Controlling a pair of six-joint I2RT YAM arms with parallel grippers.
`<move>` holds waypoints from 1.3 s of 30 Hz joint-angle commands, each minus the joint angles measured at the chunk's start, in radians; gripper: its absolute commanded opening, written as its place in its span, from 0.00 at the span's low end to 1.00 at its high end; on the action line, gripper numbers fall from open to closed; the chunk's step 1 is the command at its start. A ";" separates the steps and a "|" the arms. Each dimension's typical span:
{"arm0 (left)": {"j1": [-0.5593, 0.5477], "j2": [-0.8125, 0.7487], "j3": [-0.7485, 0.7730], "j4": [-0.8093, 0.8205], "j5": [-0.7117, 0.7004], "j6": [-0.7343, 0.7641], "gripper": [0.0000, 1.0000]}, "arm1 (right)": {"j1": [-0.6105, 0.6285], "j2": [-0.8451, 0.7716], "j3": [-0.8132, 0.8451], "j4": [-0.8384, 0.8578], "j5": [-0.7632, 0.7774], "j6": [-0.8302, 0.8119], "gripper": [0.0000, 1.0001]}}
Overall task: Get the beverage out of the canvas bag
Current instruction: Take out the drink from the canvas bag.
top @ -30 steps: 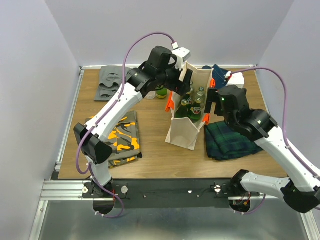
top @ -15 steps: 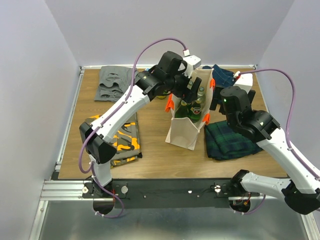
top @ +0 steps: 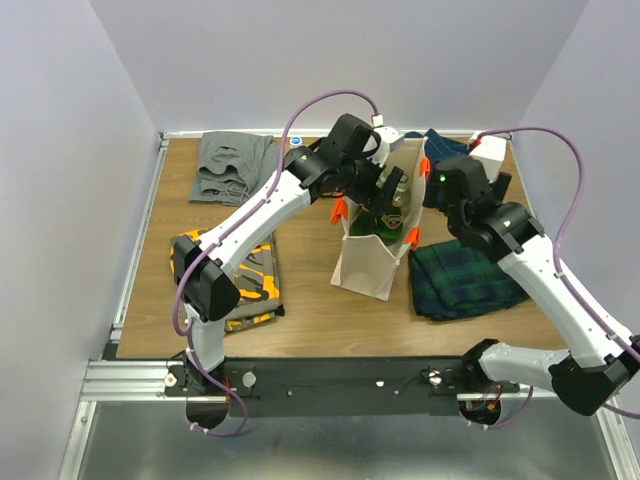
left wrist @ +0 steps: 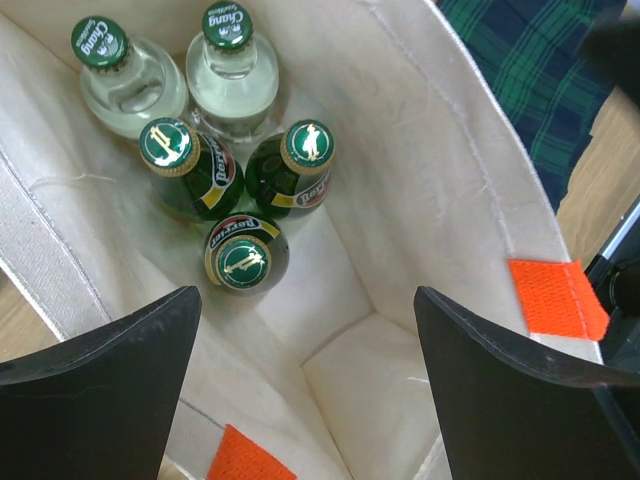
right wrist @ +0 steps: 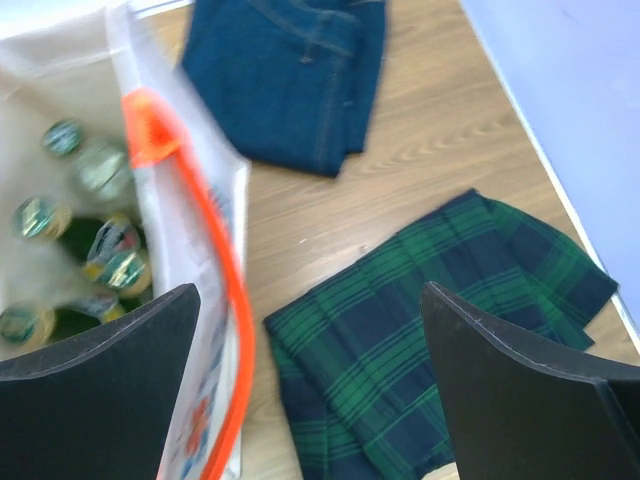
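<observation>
In the right wrist view the canvas bag (right wrist: pixel 60 80) is blurred and edge-cropped, its bottles (right wrist: pixel 105 240) smeared. From above, the left fingers (left wrist: pixel 100 400) are visible at the bag's mouth.

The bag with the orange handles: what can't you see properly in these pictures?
- Left wrist view: the five bottles show only caps and shoulders. Each other and the canvas bag walls hide the rest.
- Top view: the left arm covers much of the bag's mouth.
- Right wrist view: the bottles are blurred, and the left edge cuts the bag off.
</observation>
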State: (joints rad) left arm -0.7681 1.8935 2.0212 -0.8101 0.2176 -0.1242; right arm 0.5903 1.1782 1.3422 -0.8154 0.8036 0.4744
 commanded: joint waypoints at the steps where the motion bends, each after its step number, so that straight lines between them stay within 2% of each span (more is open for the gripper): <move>1: -0.007 0.009 -0.029 0.023 -0.015 -0.015 0.96 | -0.172 -0.023 0.035 0.016 -0.177 0.015 1.00; 7: -0.007 -0.001 -0.049 0.043 -0.012 -0.020 0.96 | -0.383 0.024 0.074 0.035 -0.544 -0.031 1.00; 12: -0.007 -0.011 -0.067 0.049 -0.018 -0.018 0.96 | -0.444 0.090 0.101 0.021 -0.661 -0.039 1.00; 17: -0.007 -0.011 -0.102 0.078 -0.044 -0.032 0.96 | -0.566 0.141 0.117 0.022 -0.841 -0.039 1.00; 30: -0.007 0.038 -0.078 0.094 -0.107 -0.048 0.96 | -0.586 0.144 0.121 0.056 -0.871 -0.088 1.00; 39: -0.005 0.121 0.024 0.063 -0.161 -0.069 0.88 | -0.586 0.136 0.103 0.059 -0.845 -0.103 1.00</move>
State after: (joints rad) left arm -0.7681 1.9835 1.9850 -0.7303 0.1017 -0.1745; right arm 0.0051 1.3300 1.4494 -0.7773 -0.0429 0.3939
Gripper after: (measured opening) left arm 0.910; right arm 0.998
